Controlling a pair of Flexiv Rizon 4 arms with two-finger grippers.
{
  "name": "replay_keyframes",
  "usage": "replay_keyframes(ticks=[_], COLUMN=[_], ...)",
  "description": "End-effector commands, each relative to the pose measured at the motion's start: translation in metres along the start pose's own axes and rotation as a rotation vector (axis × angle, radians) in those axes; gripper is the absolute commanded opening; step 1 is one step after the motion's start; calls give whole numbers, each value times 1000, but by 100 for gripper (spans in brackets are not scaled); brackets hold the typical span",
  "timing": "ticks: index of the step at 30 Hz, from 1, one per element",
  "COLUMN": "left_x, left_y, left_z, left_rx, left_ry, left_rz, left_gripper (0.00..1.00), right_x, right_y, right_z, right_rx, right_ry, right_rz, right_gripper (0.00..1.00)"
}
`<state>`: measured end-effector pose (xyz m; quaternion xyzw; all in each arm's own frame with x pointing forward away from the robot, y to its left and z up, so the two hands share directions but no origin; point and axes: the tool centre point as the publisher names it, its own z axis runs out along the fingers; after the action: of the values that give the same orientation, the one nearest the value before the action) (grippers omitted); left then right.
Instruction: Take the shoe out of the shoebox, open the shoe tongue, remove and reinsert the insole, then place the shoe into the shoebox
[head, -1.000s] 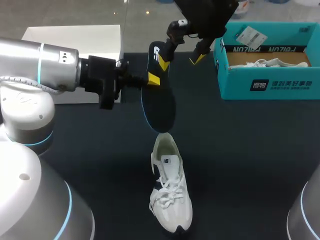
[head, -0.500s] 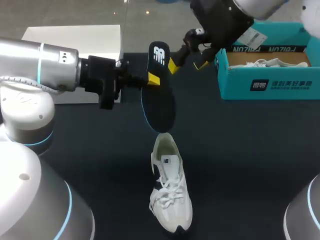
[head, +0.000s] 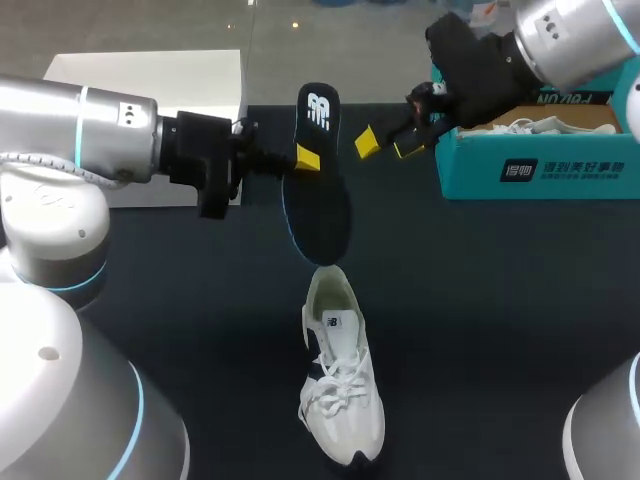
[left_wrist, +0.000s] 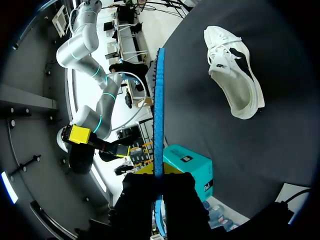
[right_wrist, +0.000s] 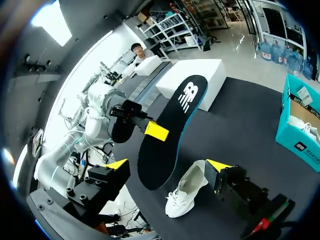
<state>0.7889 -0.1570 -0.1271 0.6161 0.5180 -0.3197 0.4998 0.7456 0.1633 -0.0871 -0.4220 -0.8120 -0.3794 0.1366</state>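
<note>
On the dark table the teal shoebox stands at the far right, well apart from the white shoe, which lies toe toward the robot with its heel opening facing up; the black insole is held about level, high over the table behind that heel, its near end well above the collar, clamped at one edge by the left gripper; the right gripper hovers beside the insole's far end with its fingers spread, holding nothing. Reinsertion looks to be the step: tilt the near end down to slide along the shoe's length, and let the free gripper steady the shoe; the tongue's position is unclear.
</note>
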Motion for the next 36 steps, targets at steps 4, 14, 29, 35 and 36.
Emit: replay_keyframes(ticks=[4,14,29,35,36], left_x=[0,0,0,0,0], left_y=[0,0,0,0,0], left_z=[1,1,1,1,1], left_rx=[-1,-1,-1,-1,-1], left_ry=[3,3,3,3,3], left_rz=[1,1,1,1,1], left_gripper=[0,0,0,0,0], right_x=[-11,-21,-24,-24,-23], right_y=[-4,-3,3,13,14], right_z=[11,28,59,67,68], right_rx=[-75,-156,-157,-165,-166], right_ry=[138,261,349,371,375], right_rz=[3,11,19,4,2], right_gripper=[100,100,100,100,100])
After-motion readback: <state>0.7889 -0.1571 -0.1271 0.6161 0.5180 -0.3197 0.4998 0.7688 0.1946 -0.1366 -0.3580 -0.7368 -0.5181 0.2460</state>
